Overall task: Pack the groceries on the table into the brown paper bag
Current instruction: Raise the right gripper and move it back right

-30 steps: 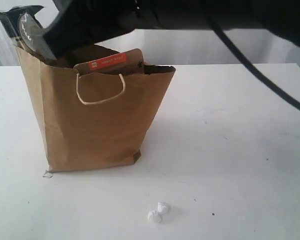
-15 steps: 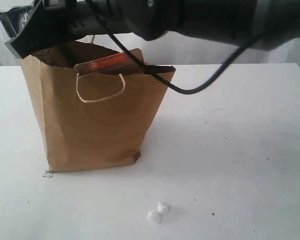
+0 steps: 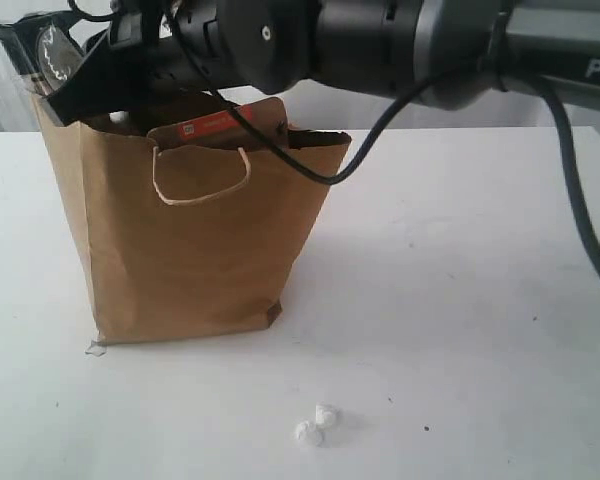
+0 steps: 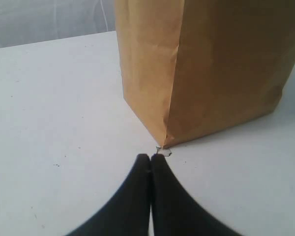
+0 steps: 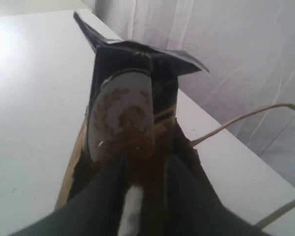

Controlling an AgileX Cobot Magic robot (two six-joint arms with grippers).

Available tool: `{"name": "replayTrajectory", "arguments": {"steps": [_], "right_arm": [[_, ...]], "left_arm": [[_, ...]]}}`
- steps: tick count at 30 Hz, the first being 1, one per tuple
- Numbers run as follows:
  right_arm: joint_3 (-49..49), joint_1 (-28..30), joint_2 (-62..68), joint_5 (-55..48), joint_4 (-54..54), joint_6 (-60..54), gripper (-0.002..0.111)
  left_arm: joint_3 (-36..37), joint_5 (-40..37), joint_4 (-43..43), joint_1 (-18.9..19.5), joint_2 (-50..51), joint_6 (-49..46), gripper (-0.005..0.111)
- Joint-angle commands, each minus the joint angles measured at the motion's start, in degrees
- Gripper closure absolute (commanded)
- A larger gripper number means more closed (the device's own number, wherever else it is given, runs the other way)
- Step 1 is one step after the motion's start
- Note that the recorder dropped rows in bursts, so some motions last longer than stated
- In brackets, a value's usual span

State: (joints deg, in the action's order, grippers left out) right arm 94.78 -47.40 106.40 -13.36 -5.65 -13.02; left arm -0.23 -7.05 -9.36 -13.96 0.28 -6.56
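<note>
Upright on the white table (image 3: 460, 300) stands the paper bag (image 3: 190, 250), left of centre in the exterior view, its near cord handle (image 3: 202, 197) hanging against the front panel. Out of the bag's open top rises the brown pouch (image 3: 225, 125) with its orange label, and at the far left corner the dark spaghetti packet (image 3: 42, 52) pokes up above the rim, tilted outward. The right arm reaches across from the right side, and the right gripper (image 3: 70, 98) sits at the top left of the bag, just beside that packet. Its wrist view shows the right gripper (image 5: 145, 169) with jaws partly apart, the two black fingers (image 5: 105, 196) flanking the lower end of the packet (image 5: 130, 103), whose pale oval window faces the camera; whether the pads touch the packet cannot be told. A pale handle cord (image 5: 246, 115) curves past on one side. The left gripper (image 4: 151, 158) is well above the table with its jaws pressed together on nothing, its tips just beside the bag's (image 4: 211, 73) bottom corner in its wrist view. Two tiny white lumps (image 3: 315, 427) lie on the table in front of the bag, well apart from it.
</note>
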Motion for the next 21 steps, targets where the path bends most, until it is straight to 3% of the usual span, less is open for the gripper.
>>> {"name": "replayTrajectory", "arguments": {"steps": [1,3,11,21], "right_arm": [[0.55,0.59,-0.45,-1.21,0.17,1.71,0.057],[0.55,0.59,-1.12,-1.94,0.17,1.71,0.052],[-1.69,0.71,-9.46,-3.03,0.65,1.86,0.053],[-18.14,1.43,-30.6,-9.61,13.65,10.92,0.057]], "left_arm": [[0.23,-0.11,-0.37,0.3,-0.28,0.33,0.107],[0.23,-0.11,-0.37,0.3,-0.28,0.33,0.107],[0.23,-0.11,-0.37,0.3,-0.28,0.33,0.107],[0.23,-0.11,-0.37,0.3,-0.28,0.33,0.107]]}}
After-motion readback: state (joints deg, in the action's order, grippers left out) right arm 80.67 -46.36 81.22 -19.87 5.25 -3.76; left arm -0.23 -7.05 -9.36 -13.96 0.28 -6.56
